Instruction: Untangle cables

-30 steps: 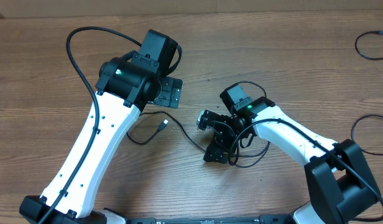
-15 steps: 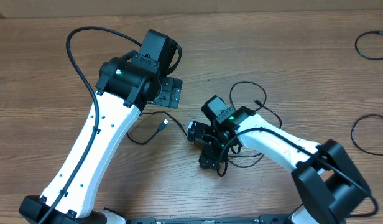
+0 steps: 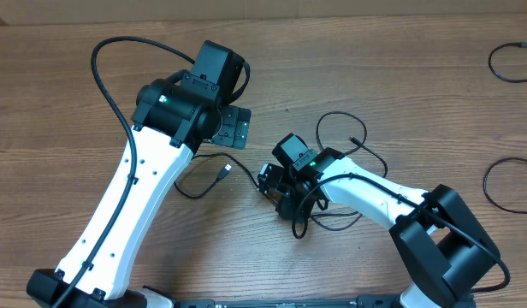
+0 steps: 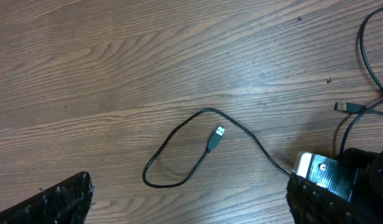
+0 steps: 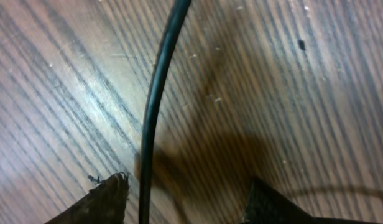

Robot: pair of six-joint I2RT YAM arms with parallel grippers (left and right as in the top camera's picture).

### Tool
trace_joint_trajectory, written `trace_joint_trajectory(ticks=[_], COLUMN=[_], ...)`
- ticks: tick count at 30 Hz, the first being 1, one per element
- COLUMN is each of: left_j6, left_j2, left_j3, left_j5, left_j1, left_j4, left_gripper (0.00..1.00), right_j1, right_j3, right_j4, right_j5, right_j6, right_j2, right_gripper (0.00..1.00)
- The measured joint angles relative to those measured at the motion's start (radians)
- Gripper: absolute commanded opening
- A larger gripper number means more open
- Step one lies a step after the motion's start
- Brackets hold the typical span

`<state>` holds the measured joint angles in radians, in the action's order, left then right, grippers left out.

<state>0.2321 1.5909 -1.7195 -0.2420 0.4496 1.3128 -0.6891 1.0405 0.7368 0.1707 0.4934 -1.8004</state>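
Observation:
One thin black cable (image 3: pixel 192 190) loops on the wooden table, its USB plug (image 3: pixel 225 171) near the middle. In the left wrist view the same cable (image 4: pixel 179 134) and plug (image 4: pixel 217 134) lie between and beyond my fingers. My left gripper (image 3: pixel 233 128) hovers above it, wide open and empty (image 4: pixel 185 211). My right gripper (image 3: pixel 287 205) points down at this cable's right stretch. In the right wrist view the strand (image 5: pixel 155 106) runs between the jaws (image 5: pixel 188 205), close to the left fingertip (image 5: pixel 107 199); the jaws stand apart, not pinching it. More cable loops (image 3: pixel 345 128) lie behind the right gripper.
Two further black cords lie at the table's right edge, one at the back (image 3: pixel 503 62) and one lower (image 3: pixel 501 184). A small plug (image 4: pixel 344 106) lies beside the right gripper. The left arm's own thick cable (image 3: pixel 109 68) arcs over the table's left part.
My right gripper has lowered over the cable strand and its jaws have narrowed. The loops it covered now show behind it. The left arm has not moved.

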Motion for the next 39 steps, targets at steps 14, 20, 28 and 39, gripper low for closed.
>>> trace_joint_trajectory(ticks=[14,20,28,39], left_j6=[0.0,0.0,0.0,0.0], left_j2=[0.0,0.0,0.0,0.0], left_j3=[0.0,0.0,0.0,0.0], left_j5=[0.0,0.0,0.0,0.0], left_j1=[0.0,0.0,0.0,0.0], left_j4=[0.0,0.0,0.0,0.0], left_gripper=[0.99,1.0,1.0,0.99], right_j1=[0.0,0.0,0.09,0.537], right_j3=[0.0,0.009,0.11,0.413], right_j4=[-0.029,-0.023,0.011,0.139], right_j5=[-0.048,-0.177,-0.312,-0.336], right_j6=[-0.07,-0.212,-0.37,-0.507], right_j2=[0.0,0.0,0.002,0.099], right_gripper=[0.04,0.04,0.04,0.04])
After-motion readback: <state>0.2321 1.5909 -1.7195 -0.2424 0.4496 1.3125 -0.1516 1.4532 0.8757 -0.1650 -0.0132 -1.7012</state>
